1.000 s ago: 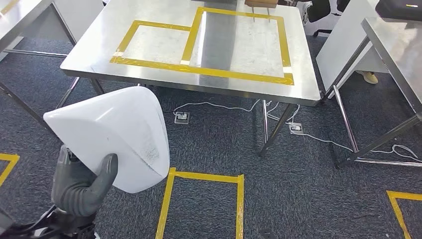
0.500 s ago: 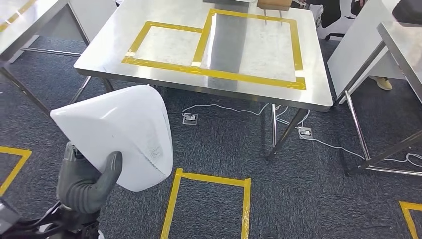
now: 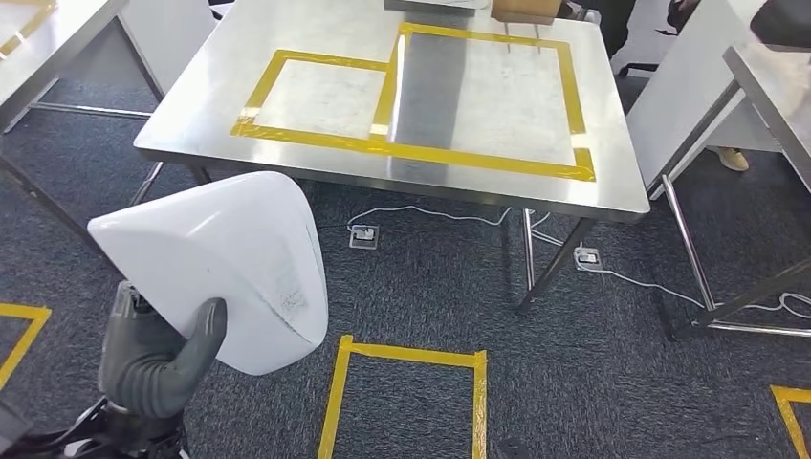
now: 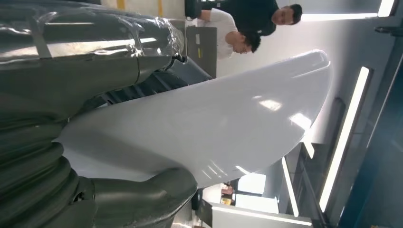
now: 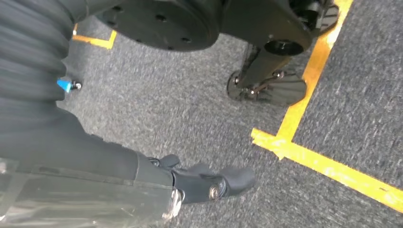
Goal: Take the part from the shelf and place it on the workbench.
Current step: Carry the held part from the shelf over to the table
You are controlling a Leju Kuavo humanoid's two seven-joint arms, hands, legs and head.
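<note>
The part (image 3: 225, 263) is gripped by the left hand (image 3: 158, 359); the workbench (image 3: 191, 105) has been approached, placing remains. The right hand is empty.

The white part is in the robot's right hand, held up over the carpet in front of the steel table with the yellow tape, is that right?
Not quite: the left hand holds the white part, as the head view shows. The right hand hangs over the carpet holding nothing. The rest stands: the part is up over the carpet, short of the steel table with yellow tape.
</note>
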